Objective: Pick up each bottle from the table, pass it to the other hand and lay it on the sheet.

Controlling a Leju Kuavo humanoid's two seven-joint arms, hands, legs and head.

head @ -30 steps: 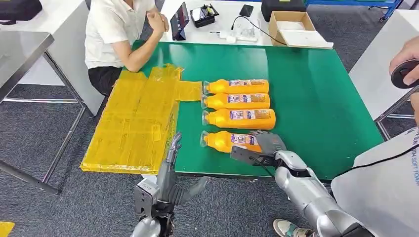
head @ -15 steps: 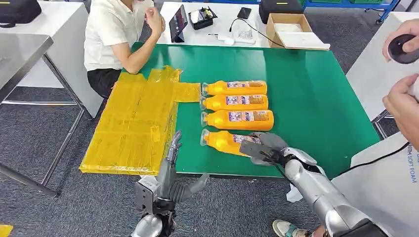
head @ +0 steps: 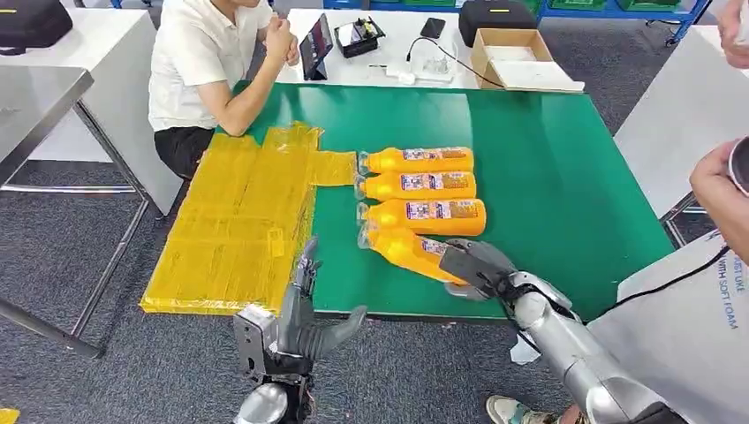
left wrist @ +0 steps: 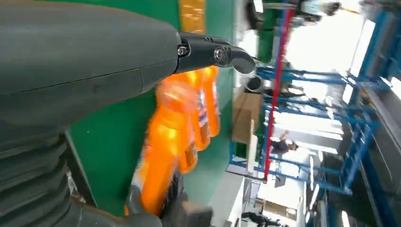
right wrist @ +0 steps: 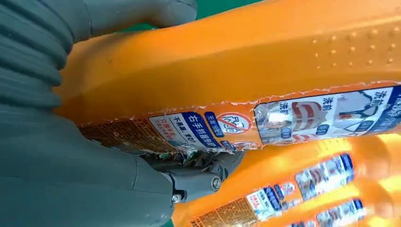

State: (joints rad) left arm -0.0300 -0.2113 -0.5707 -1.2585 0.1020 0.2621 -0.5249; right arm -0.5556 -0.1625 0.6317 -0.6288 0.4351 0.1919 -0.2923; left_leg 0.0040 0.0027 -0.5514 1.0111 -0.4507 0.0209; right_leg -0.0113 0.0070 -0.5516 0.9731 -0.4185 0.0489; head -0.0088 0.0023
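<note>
1. The right hand (head: 468,263) grips the nearest bottle (head: 408,250) at its base; the bottle's cap end tilts toward the next bottle (head: 424,215) and lies just beside it, with hardly any gap there.
2. The three other bottles lie side by side, touching or nearly so.
3. Bare green table (head: 565,177) lies open to the right of the bottles.
4. A green strip separates the held bottle from the yellow sheet (head: 238,221).
5. The left hand (head: 305,305) stands at the table's near edge beside the sheet, fingers apart.
6. A seated person (head: 203,62) leans an elbow on the far left corner.

Robot hand (right wrist: 90,156) grips orange bottle (right wrist: 246,71) — others beside.
</note>
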